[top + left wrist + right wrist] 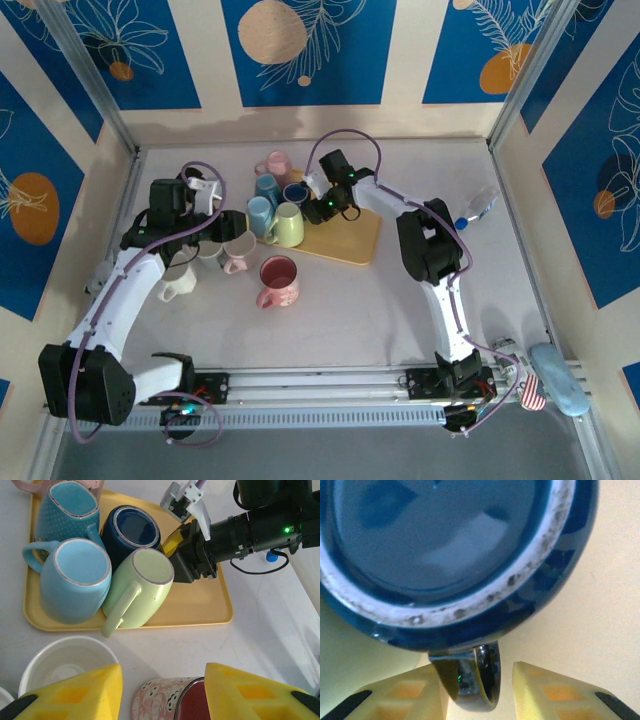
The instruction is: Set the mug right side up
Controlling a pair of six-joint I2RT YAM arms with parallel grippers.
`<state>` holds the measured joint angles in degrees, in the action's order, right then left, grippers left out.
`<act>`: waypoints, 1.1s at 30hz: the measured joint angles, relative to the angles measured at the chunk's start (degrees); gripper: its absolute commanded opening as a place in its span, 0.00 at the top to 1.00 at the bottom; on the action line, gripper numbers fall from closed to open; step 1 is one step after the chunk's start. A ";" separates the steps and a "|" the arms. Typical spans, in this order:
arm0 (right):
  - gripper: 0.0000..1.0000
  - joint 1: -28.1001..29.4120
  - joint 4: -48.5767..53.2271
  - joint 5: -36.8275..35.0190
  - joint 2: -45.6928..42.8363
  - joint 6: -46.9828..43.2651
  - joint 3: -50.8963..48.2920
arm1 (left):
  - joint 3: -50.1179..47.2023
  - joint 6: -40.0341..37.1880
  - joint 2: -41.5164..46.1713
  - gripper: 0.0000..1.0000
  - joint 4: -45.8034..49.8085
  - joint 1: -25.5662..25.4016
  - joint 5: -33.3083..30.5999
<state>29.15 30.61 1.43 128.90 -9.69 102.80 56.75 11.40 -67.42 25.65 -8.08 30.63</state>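
Here the right hand [478,686], stretched forward, holds fingers apart astride the navy mug [445,555] by its handle [489,672].

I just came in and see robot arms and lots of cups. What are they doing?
The right gripper has its open fingers on either side of the handle of the navy mug, which is upside down on the yellow tray among other mugs. It hasn't gripped the handle yet. The left gripper hangs open over the table near a pink mug, holding nothing.
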 measured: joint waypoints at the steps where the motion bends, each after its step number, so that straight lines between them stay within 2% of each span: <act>1: 0.69 0.04 0.04 -0.15 0.02 -0.28 0.00 | -0.04 0.02 0.00 0.52 0.00 0.00 0.00; 8: 0.88 0.15 -2.69 -2.03 -0.28 -1.81 -0.87 | -0.04 1.44 0.04 0.52 -1.03 0.00 0.02; 15: 1.00 -0.24 -4.61 -2.51 -8.11 -0.63 -10.95 | -2.21 6.16 3.78 0.48 -1.22 0.00 0.52; 24: 1.00 -1.97 -4.50 4.04 -24.55 7.15 -19.10 | -2.93 16.31 5.42 0.45 -4.90 -0.09 4.20; 29: 1.00 -2.12 -5.29 10.45 -32.85 14.82 -21.33 | -4.94 27.82 5.25 0.45 -11.56 -0.26 5.95; 33: 1.00 -2.12 -8.24 16.28 -38.93 21.49 -26.18 | -8.59 38.64 5.51 0.45 -21.20 -2.01 6.60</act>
<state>27.03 22.37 17.72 89.97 11.79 76.62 48.16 50.04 -61.91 4.45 -10.09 37.23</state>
